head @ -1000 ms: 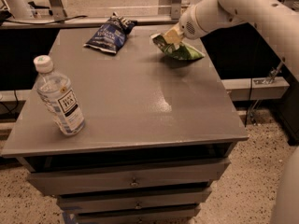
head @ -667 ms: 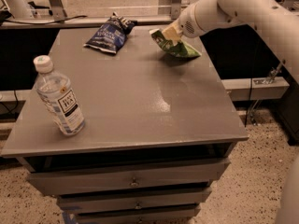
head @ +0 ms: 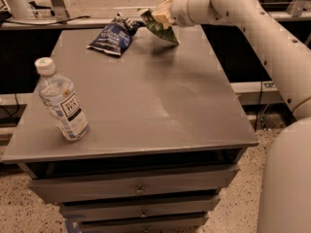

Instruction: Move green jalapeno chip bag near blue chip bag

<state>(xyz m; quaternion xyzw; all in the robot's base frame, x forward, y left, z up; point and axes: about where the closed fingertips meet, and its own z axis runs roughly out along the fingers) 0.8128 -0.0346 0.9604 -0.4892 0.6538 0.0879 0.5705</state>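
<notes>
In the camera view, the gripper (head: 163, 14) is seen at the far edge of the table (head: 146, 106), at about twelve o'clock on the tabletop. It is reached there by the white arm (head: 252, 28), which comes in from two o'clock. The fingers are closed on the upper edge of the green chip bag (head: 161, 28), which hangs from them at a tilt.

Compared with a second ago, the green chip bag has been carried away from the one o'clock part of the tabletop, toward ten o'clock from its former place. It is now held just beside the blue chip bag (head: 111, 37), which lies flat at about eleven o'clock and has not been shifted. The gap between the two bags has been reduced to a narrow strip, and it cannot be told whether their nearest corners touch. From this it is judged that the carrying part of the task is almost done, and that only lowering and release are left.

The green chip bag is seen as a small, crinkled foil packet, light green with white and darker green print. Its top is pinched and its lower corner is pointed toward four o'clock, close to the tabletop; whether that corner rests on the surface cannot be told.

A water bottle (head: 60, 101) stands at eight o'clock, well apart from both bags. Drawers (head: 141, 188) are seen under the tabletop.
</notes>
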